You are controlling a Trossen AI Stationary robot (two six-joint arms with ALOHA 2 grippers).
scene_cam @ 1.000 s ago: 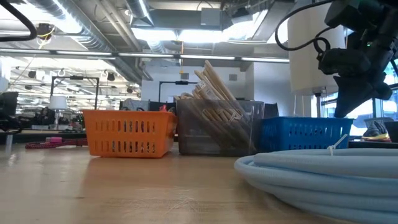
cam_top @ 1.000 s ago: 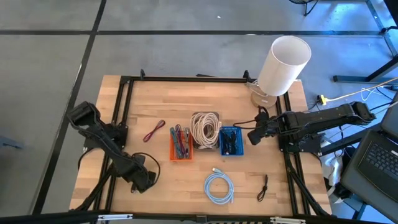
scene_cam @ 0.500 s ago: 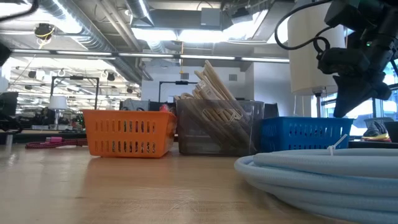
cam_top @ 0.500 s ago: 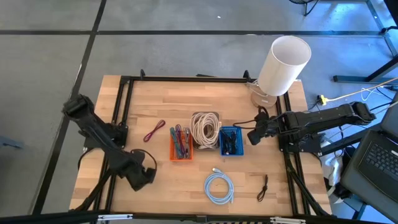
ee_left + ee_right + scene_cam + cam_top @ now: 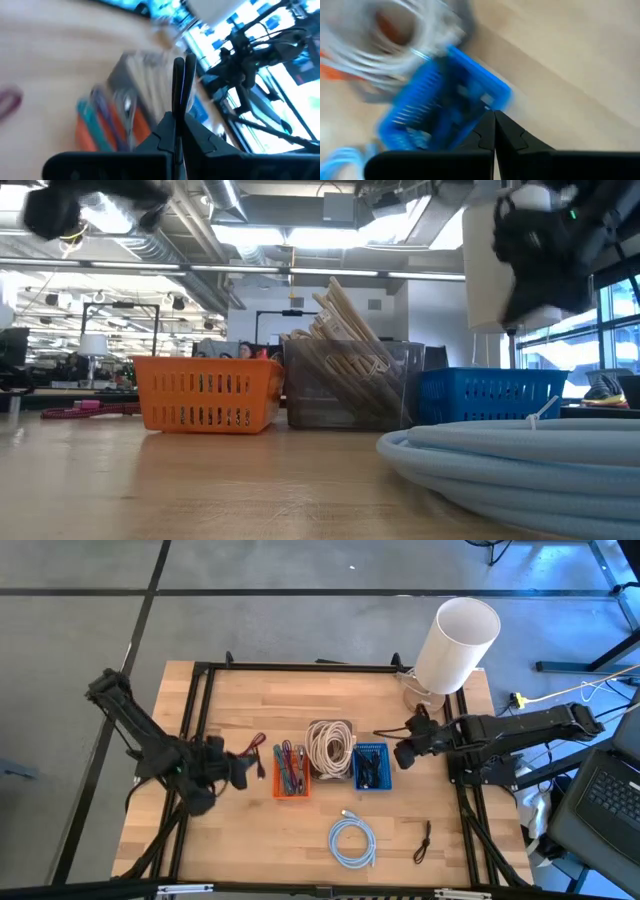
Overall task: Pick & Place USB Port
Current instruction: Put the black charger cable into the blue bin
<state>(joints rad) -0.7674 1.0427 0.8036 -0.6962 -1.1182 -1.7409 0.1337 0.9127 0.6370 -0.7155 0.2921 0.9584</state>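
- The USB port cannot be picked out for sure. Small dark parts are seen inside the blue basket, and the port is most likely one of them.
- The right gripper is held just beside the blue basket, on the side toward the right arm. Its fingers are pressed together and nothing is pinched. It is likely placed there so the basket can be reached into, but the fingers must be spread first.
- A clear box of white cord is set touching the blue basket's other side, and an orange basket is set next to that box.
- The left gripper is held beyond the orange basket, far from the blue basket, near a red cable. Its fingers are closed on a thin dark thing.
- A light blue cable is coiled near the table's front edge, below the blue basket in the high view. A small black cable is laid further toward the right arm.
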